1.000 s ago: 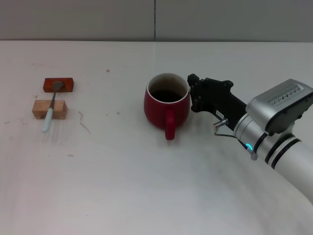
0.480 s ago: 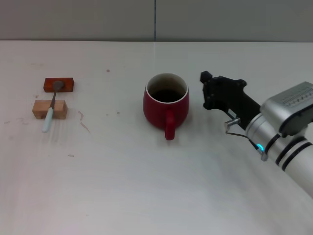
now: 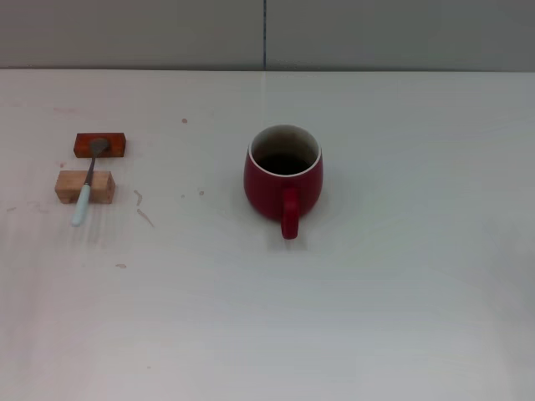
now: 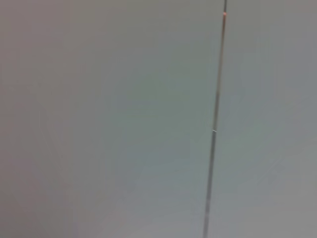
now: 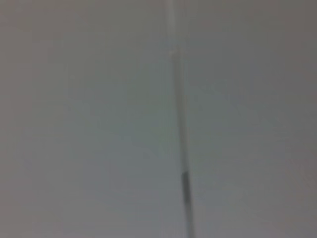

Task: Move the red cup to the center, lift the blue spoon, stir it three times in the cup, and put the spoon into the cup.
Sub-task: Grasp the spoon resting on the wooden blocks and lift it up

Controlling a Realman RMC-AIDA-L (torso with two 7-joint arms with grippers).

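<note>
The red cup (image 3: 283,175) stands upright near the middle of the white table (image 3: 401,292) in the head view, handle toward me, dark inside. The blue spoon (image 3: 86,185) lies at the far left, its grey bowl on a red-orange block (image 3: 99,145) and its pale blue handle across a wooden block (image 3: 84,186). Neither gripper shows in any view. Both wrist views show only a plain grey wall with a thin seam (image 4: 214,129).
The grey back wall (image 3: 167,33) runs along the table's far edge. A few small marks (image 3: 144,215) dot the table between the blocks and the cup.
My right gripper, beside the cup's right side a second ago, drew back to the right and has left the view. The cup and spoon have stayed put.
</note>
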